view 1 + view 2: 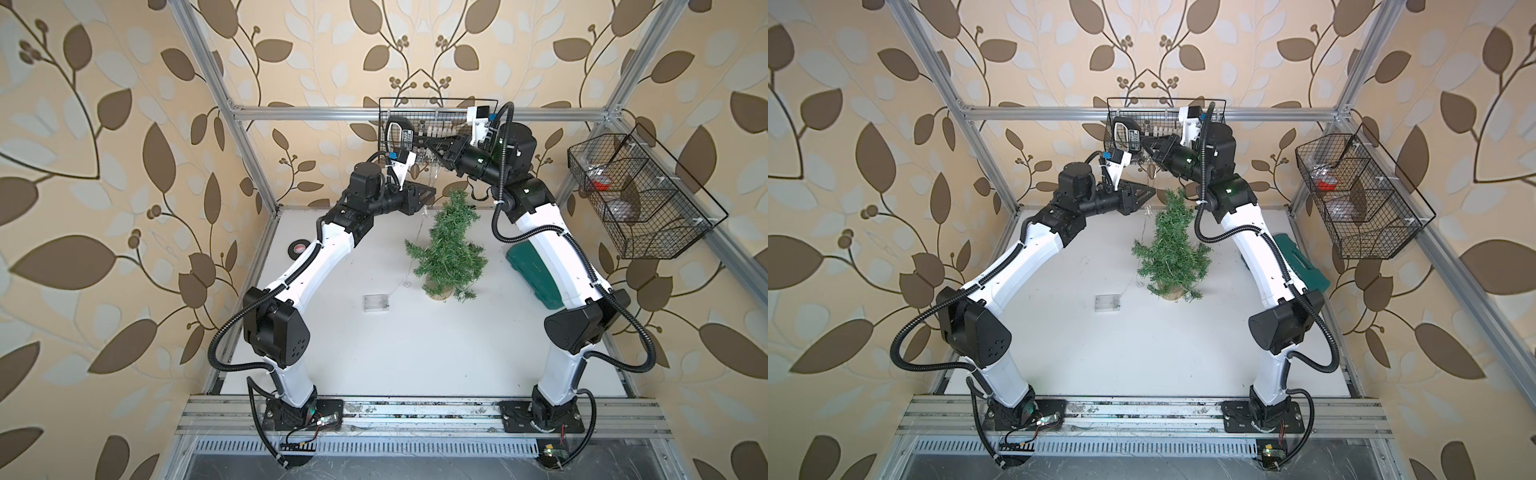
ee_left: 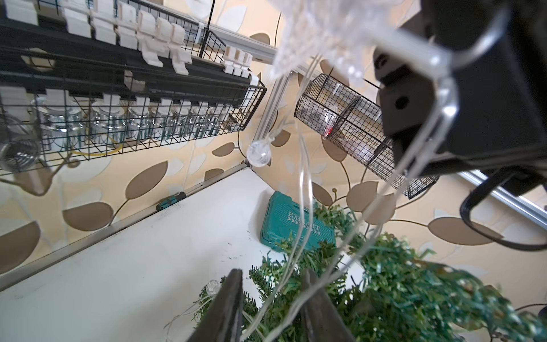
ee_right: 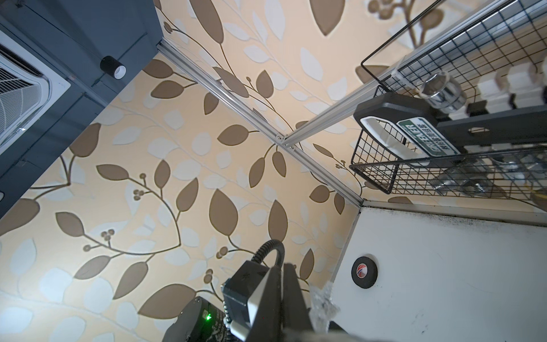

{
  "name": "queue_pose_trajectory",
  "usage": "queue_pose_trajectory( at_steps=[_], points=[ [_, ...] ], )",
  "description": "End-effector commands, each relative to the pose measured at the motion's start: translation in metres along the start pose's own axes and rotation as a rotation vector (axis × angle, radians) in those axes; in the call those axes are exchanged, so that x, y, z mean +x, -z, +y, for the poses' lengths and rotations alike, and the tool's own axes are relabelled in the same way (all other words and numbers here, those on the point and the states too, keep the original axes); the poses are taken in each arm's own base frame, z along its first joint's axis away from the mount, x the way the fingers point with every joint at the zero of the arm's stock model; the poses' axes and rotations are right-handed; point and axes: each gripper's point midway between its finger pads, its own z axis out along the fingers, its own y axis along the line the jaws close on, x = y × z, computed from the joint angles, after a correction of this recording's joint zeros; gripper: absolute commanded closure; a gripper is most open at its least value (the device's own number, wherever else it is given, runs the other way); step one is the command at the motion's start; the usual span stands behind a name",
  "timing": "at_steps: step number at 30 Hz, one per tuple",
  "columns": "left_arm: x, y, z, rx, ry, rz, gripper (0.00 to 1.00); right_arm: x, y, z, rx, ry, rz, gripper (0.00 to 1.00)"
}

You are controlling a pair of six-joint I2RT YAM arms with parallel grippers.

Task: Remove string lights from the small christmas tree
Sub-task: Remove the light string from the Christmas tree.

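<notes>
Between parted left jaws hang string lights (image 2: 258, 154).

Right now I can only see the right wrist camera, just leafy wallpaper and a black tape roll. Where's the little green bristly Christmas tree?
Observer: The small green bristly Christmas tree stands upright on the white table.
Operator: Are the lights off it?
Observer: No. The thin silvery string lights run from its branches up to the right gripper, which is shut on a bunch of them.
Operator: What about my other hand?
Observer: The left gripper is open, and strands pass loosely between its fingers.
</notes>
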Motion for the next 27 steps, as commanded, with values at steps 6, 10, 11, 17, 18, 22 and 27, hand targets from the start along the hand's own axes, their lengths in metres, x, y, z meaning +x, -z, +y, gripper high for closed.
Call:
queue_pose_trajectory(
  at_steps=[6, 10, 11, 17, 18, 22, 27],
  points=[
    [-0.025, -0.001, -0.015, 0.080, -0.073, -0.074, 0.93, 0.000, 0.004, 0.010, -0.022, 0.020, 0.009, 0.97],
    [-0.039, 0.002, -0.004, -0.004, -0.060, -0.092, 1.00, -0.006, 0.008, 0.004, -0.007, 0.015, 0.005, 0.91],
    [-0.045, 0.005, 0.000, -0.035, -0.053, -0.097, 1.00, -0.007, 0.010, 0.003, -0.004, 0.014, 0.005, 0.88],
    [-0.069, 0.026, 0.014, -0.138, 0.008, -0.115, 1.00, -0.021, 0.029, 0.001, 0.011, 0.019, -0.015, 0.59],
    [-0.069, 0.029, 0.016, -0.147, 0.020, -0.111, 1.00, -0.023, 0.032, 0.000, 0.012, 0.022, -0.014, 0.55],
    [-0.071, 0.042, 0.017, -0.187, 0.043, -0.095, 1.00, -0.036, 0.058, 0.003, 0.041, 0.048, -0.040, 0.48],
    [-0.068, 0.075, 0.018, -0.263, 0.086, -0.057, 1.00, -0.046, 0.111, -0.019, 0.149, 0.037, -0.114, 0.46]
  ],
)
